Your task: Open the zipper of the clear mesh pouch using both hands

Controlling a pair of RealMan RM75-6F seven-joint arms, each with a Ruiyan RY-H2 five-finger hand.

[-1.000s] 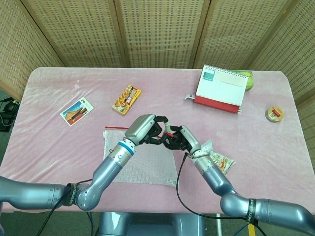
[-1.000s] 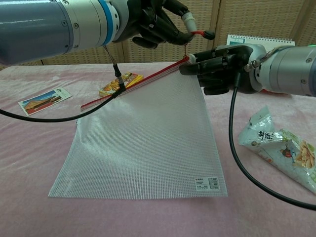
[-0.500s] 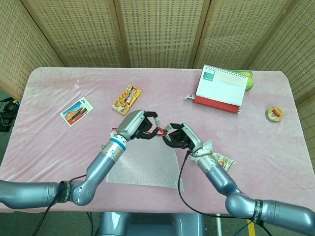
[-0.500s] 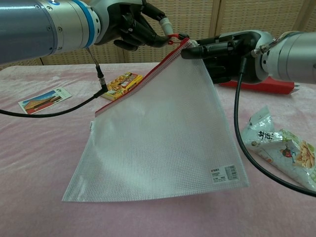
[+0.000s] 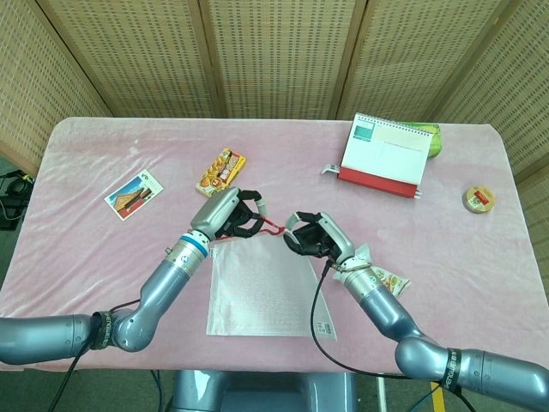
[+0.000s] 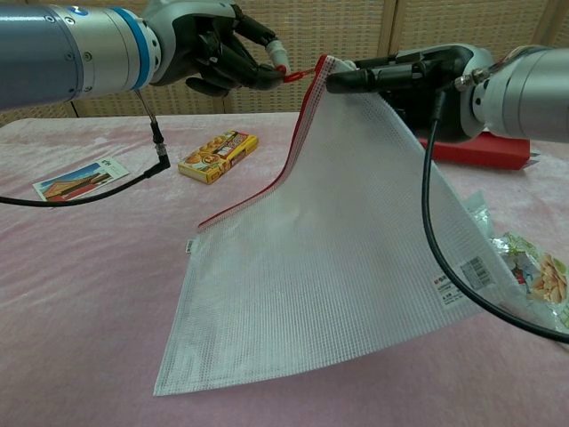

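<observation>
Clear mesh pouch (image 6: 347,258) hangs lifted above pink table's (image 5: 480,197) near-middle edge, lower corner resting on cloth. Left hand (image 6: 222,49) pinches red zipper pull (image 6: 298,75). Right hand (image 6: 418,76) grips pouch's top corner beside pull. Snack packet (image 6: 533,280) near table's near-right edge.

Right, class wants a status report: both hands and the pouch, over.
Left robot hand pinching red zipper pull. Right robot hand holding mesh pouch corner, pouch lifted. Snack packet beside it, partly hidden.
</observation>
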